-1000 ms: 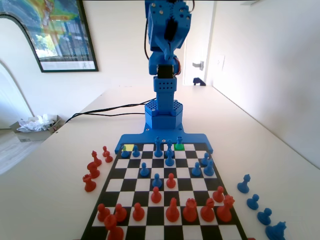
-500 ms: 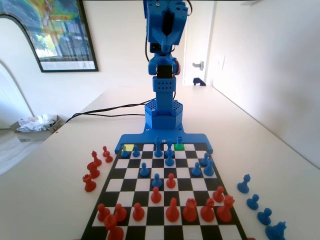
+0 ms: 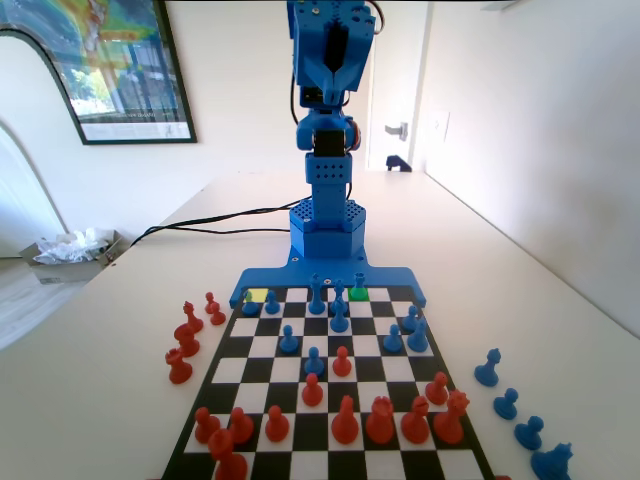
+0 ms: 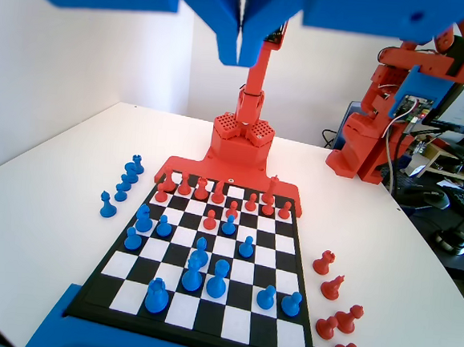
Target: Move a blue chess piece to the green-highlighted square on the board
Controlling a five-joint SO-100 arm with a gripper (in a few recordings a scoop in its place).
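The blue two-finger pincer [image 4: 240,49] is hanging high above the flat black-and-white chequered board [image 4: 209,260] in the wrist view, its two jaws pressed together with only a thin seam between them and nothing held. In the fixed view the blue arm is standing folded upright at the far end, well above the pieces. The bright green highlighted square [image 3: 358,294] is lying in the board's far row, just right of centre in the fixed view, and a small slim blue plastic chess piece [image 3: 359,283] with a narrow top is standing upright on it. A paler yellow-green square [image 3: 258,295] is sitting in the same row toward the left, with other blue pieces [image 3: 317,295] standing between and just in front of the two highlights. More blue pieces are spreading across the far half of the board, while red plastic pieces [image 3: 345,420] are occupying the near rows. A cluster of red pieces [image 3: 186,340] is resting on the white surface [image 3: 100,400] to the left of the board in the fixed view, and a few blue pieces [image 3: 508,403] are standing on the surface to the right. In the wrist view the same off-board groups are showing as blue pieces [image 4: 122,185] at the left and red ones [image 4: 335,310] at the right.
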